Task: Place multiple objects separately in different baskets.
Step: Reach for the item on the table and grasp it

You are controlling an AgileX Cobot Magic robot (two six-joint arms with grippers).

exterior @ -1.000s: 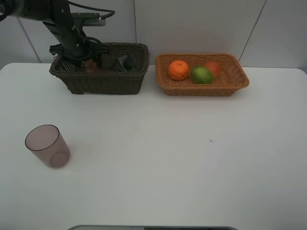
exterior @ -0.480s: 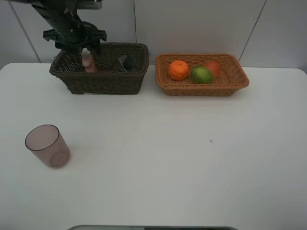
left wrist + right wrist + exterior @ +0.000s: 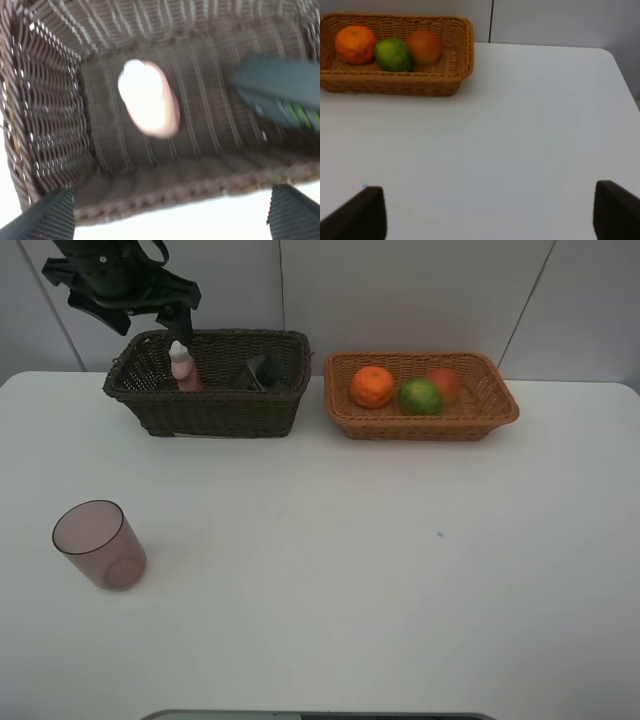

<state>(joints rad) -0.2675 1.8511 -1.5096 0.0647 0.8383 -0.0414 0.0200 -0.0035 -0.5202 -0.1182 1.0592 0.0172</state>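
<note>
Left gripper [image 3: 170, 215] hangs above the dark brown basket [image 3: 215, 410] with jaws spread wide, holding and touching nothing. Right gripper [image 3: 490, 210] is out of the high view; its wrist view shows two fingertips well apart over bare table, nothing between them. Inside the dark brown basket the pink bottle [image 3: 181, 367] stands upright at the left end, with the dark grey bottle [image 3: 260, 371] to its right. Right of that basket, the tan basket [image 3: 420, 425] holds the orange [image 3: 372, 386], green fruit [image 3: 421, 396] and peach [image 3: 446, 382]. Well in front of the dark brown basket, the mauve cup [image 3: 98, 544] stands on the white table [image 3: 350, 570]; pale wall panels lie behind. One second earlier the left gripper was down in the basket around the pink bottle; it has since risen clear.
</note>
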